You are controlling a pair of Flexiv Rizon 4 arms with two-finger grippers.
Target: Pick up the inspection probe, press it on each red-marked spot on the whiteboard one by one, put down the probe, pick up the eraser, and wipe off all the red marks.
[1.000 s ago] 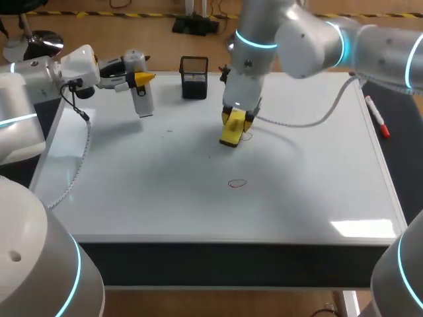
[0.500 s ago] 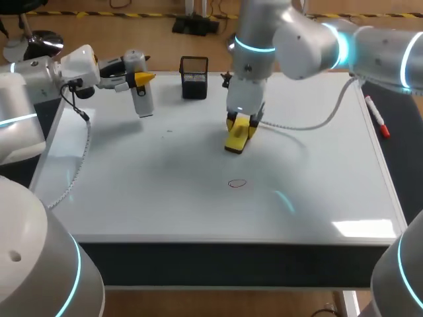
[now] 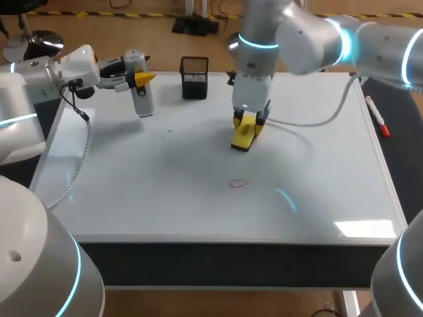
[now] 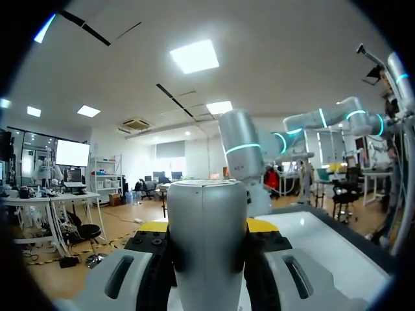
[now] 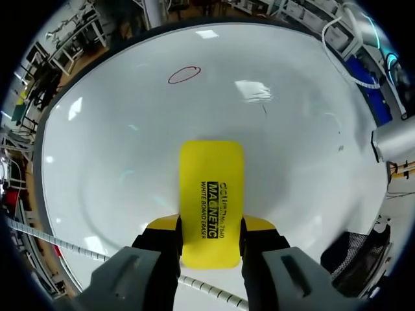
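"What's nearest us on the table?"

"A red oval outline [image 3: 237, 183] on the whiteboard [image 3: 132, 198]; past it, the right gripper [image 3: 249, 123] clamps a yellow block eraser [image 3: 243, 135] with black lettering, tilted, low end at the board."

"And the probe [image 3: 140, 96]?"

"Far left; a pale grey cylinder, pinched in the left gripper [image 3: 135, 79]; a black mesh holder [image 3: 193, 77] stands beyond."

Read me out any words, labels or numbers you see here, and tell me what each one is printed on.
"MAGNETIC": black print on the yellow eraser.
"WHITE BOARD ERASER": the next line on it.
Smaller line before those two: too small to read.
Probe, whiteboard: no readable text.
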